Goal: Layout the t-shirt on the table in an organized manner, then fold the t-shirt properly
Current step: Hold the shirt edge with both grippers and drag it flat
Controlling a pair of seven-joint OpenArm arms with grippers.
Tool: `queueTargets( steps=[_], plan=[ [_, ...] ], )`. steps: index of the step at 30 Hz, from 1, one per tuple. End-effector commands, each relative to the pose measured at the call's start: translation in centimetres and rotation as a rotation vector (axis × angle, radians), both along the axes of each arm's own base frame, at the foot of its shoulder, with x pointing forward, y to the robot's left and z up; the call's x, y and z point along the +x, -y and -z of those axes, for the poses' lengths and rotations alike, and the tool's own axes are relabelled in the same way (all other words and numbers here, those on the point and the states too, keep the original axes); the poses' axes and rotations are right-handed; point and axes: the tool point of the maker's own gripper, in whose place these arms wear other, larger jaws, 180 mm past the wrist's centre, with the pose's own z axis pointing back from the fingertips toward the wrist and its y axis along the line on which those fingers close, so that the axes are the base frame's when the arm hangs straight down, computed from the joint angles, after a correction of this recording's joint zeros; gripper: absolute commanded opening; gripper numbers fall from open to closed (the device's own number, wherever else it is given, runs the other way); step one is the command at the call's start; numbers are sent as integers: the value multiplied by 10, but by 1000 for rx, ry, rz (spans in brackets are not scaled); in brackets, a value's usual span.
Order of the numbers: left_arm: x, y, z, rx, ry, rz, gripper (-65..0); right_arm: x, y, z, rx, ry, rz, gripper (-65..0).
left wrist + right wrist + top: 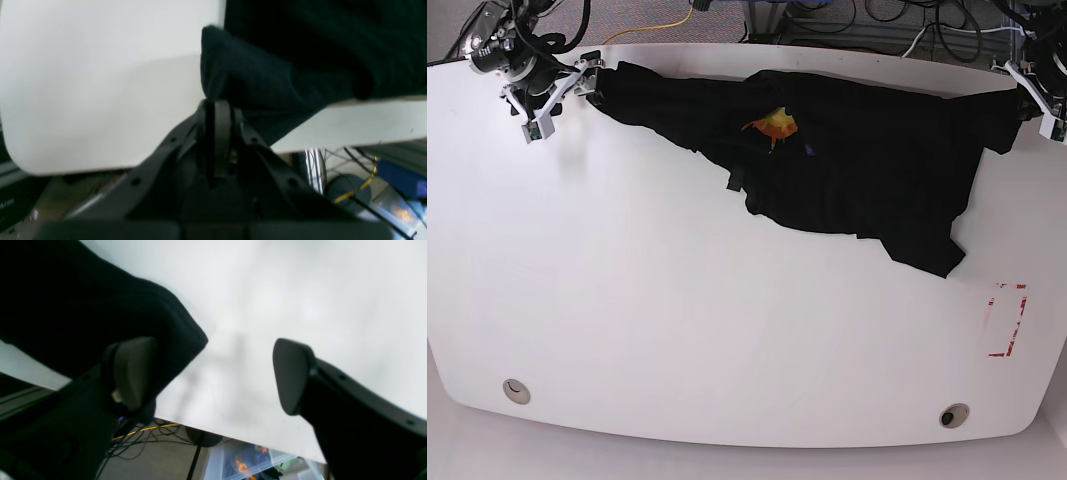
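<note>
The black t-shirt point(847, 150) lies stretched along the far edge of the white table point(677, 320), its orange sun face point(775, 125) showing and a wrinkled part trailing toward the middle. My left gripper point(218, 108) is shut on a fold of the t-shirt point(267, 83) at the table's edge, at the far right in the base view point(1034, 95). My right gripper point(211, 375) stands open at the shirt's other end point(560, 100). The cloth point(83, 306) lies behind one finger point(133, 373), and its edge reaches into the gap between the fingers.
A red tape outline point(1007, 320) marks the table's right side. Two round holes point(516, 390) point(953, 415) sit near the front edge. Cables point(146, 436) and a clear bin point(243, 460) lie on the floor beyond the far edge.
</note>
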Motion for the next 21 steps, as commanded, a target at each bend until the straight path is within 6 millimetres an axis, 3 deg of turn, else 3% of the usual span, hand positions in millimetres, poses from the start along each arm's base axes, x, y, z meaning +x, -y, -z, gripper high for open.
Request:
queueTargets(
  steps=[1,5,15,21],
  plan=[
    [2,-5,-7,28,12,20,-650,3,1,-7,-5,24,-8,-140],
    [-1,-9,-5,68,-11,31,-650,3,-2,-6,0,21,-13,-140],
    [-3,-13,-3,99,-31,32,-650,2,-44,-8,160,45,-86,-138],
    [-3,-13,-2,102,-33,33,-635,2,-57,-7,184,40,-118,-140]
  ],
)
